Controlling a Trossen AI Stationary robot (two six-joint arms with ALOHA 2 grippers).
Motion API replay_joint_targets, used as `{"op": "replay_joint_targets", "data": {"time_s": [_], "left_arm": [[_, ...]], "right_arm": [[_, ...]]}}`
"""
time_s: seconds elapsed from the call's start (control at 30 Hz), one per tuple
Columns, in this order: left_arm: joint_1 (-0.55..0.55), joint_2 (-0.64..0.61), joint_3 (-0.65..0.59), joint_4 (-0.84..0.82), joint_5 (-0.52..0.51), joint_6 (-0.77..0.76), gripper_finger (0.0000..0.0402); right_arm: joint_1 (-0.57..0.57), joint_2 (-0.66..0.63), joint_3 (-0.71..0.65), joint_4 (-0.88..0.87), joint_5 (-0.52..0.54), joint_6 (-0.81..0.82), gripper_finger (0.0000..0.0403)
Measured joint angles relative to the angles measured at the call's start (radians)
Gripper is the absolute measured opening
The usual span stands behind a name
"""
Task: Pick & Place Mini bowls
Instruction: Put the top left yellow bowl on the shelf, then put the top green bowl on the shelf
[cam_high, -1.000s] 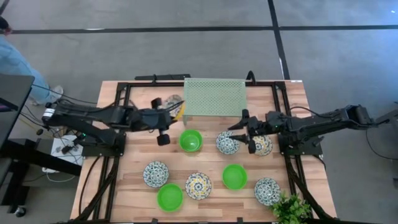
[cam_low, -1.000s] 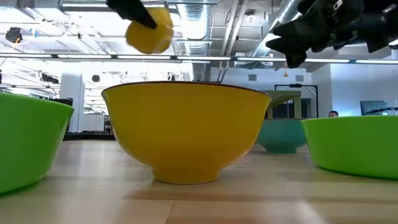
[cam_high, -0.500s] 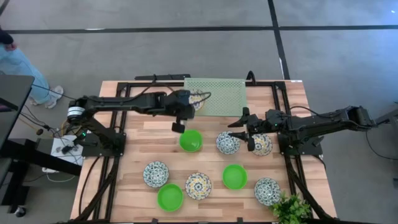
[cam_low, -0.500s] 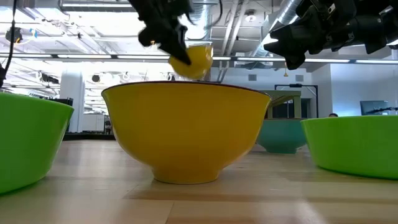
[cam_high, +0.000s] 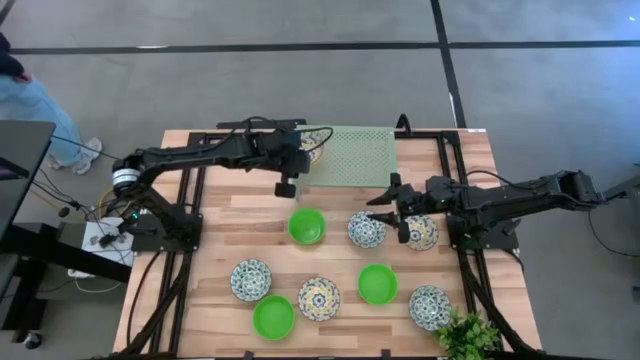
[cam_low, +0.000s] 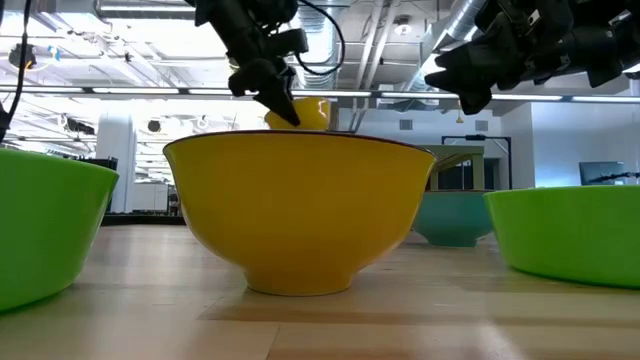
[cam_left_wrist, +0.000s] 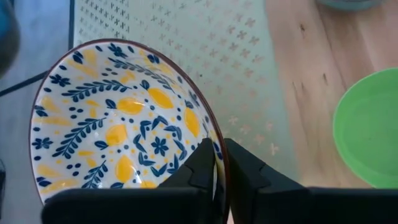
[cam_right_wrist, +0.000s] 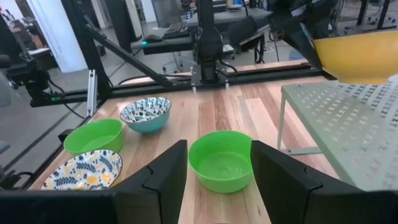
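My left gripper (cam_high: 303, 152) (cam_left_wrist: 219, 152) is shut on a white mini bowl (cam_left_wrist: 118, 124) with blue leaves and yellow spots, yellow outside (cam_low: 300, 113) (cam_right_wrist: 357, 56). It hovers over the far-left part of the green perforated rack (cam_high: 350, 155). My right gripper (cam_high: 386, 210) (cam_right_wrist: 217, 186) is open, above the table near a blue-green patterned bowl (cam_high: 366, 229). The other bowls sit upright on the wood: patterned bowls (cam_high: 420, 232) (cam_high: 251, 279) (cam_high: 319, 298) (cam_high: 429, 306) and green bowls (cam_high: 377, 283) (cam_high: 272, 316). My left gripper pinches the bowl's rim (cam_left_wrist: 214, 146), one finger inside the bowl and one outside. The fingers come steeply down from the table's left. The bowl is lifted clear, tilted with its patterned inside turned toward the wrist, just over the rack's surface (cam_left_wrist: 249, 81).
The rack (cam_right_wrist: 348, 118) stands raised on thin legs at the table's far middle. A leafy plant (cam_high: 465, 335) sits at the near right corner. Black frame rails (cam_high: 190, 160) run along the table's sides. A person's leg (cam_high: 30, 100) shows on the floor beyond the far left.
My left gripper has carried the bowl toward the table's far edge and to the right, from beside the rack to over its far-left part, coming lower on the way. It has stayed shut on the rim.
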Motion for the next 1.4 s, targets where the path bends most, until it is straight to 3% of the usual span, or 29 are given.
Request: {"op": "replay_joint_targets", "data": {"time_s": [0.43, 0.8, 1.0, 1.17, 1.4], "left_arm": [[0.005, -0.001, -0.055, 0.042, -0.006, 0.0, 0.0045], [-0.007, 0.0, -0.057, 0.088, -0.005, -0.001, 0.0113], [-0.055, -0.027, -0.058, 0.103, -0.097, -0.002, 0.0149], [-0.127, -0.087, -0.059, 0.101, -0.144, -0.013, 0.0163], [-0.257, -0.205, -0.06, 0.032, -0.142, -0.222, 0.0159]], "right_arm": [[0.001, 0.0, 0.0, -0.034, 0.0, 0.0, 0.0172], [0.001, 0.0, 0.0, -0.034, 0.0, 0.0, 0.0172], [0.001, 0.0, 0.0, -0.028, 0.0, -0.013, 0.0172], [0.001, 0.003, 0.0, 0.008, 0.0, -0.131, 0.0172], [0.031, 0.108, 0.007, 0.047, 0.0, -0.079, 0.0165]]}}
